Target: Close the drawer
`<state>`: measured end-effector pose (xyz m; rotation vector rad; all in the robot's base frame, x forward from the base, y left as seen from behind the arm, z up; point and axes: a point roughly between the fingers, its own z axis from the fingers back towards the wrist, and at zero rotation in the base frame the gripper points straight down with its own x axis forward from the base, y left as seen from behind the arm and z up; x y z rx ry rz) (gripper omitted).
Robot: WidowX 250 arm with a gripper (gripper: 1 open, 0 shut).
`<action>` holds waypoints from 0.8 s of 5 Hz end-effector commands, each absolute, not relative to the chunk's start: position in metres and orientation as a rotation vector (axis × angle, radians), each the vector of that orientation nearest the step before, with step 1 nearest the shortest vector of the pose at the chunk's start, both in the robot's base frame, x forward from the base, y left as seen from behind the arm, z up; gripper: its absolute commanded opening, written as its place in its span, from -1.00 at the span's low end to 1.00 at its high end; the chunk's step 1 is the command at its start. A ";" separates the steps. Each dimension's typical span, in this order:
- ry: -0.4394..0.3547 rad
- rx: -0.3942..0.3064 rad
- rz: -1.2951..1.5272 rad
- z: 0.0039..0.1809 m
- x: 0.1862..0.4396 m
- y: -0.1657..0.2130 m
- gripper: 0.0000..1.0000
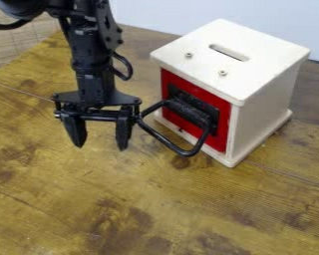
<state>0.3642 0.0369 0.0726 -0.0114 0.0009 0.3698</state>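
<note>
The red drawer (202, 96) sits in the white wooden cabinet (250, 72), its red front about flush with the cabinet's face. A black plate and a large black loop handle (170, 129) stick out from the front toward the left. My gripper (100, 141) hangs from the black arm just left of the handle, fingers pointing down at the table. The fingers are spread apart and hold nothing. The right finger (123, 135) is close to the loop's left end; I cannot tell whether they touch.
The wooden table (149, 209) stretches in front and to the left. The cabinet has a slot (233, 50) and two screws on top. A woven mat edge shows at the far left back corner.
</note>
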 end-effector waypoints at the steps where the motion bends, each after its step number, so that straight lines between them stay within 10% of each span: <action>1: -0.141 -0.032 0.365 0.125 0.371 0.034 1.00; 4: -0.165 -0.050 0.360 0.142 0.363 0.028 1.00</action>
